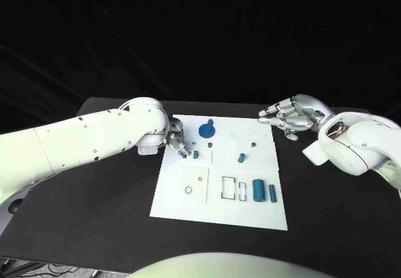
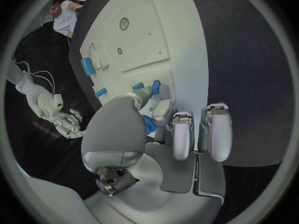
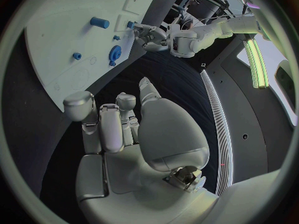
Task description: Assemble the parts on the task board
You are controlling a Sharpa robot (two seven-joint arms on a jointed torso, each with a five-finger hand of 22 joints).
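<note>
The white task board [image 1: 219, 205] lies mid-table. My left hand [image 1: 175, 141] reaches over the board's left edge. Its thumb and a fingertip hover by a small blue peg [image 2: 156, 87] standing on the board [image 2: 181, 35], and a second small peg [image 1: 196, 154] stands right beside it. A blue gear-shaped part [image 1: 208, 130] lies just beyond the hand. A short blue part [image 1: 240, 157] lies mid-board, and two blue cylinders [image 1: 259, 189] sit near the right edge. My right hand [image 1: 288, 119] hovers by the board's far right corner, fingers apart [image 3: 112, 127] and holding nothing.
Rectangular and round outlines [image 1: 227, 188] mark recesses on the board's near half. Tiny blue pieces [image 1: 252, 142] dot the far half. Black table [image 1: 100, 220] surrounds the board, with bare room on the near side.
</note>
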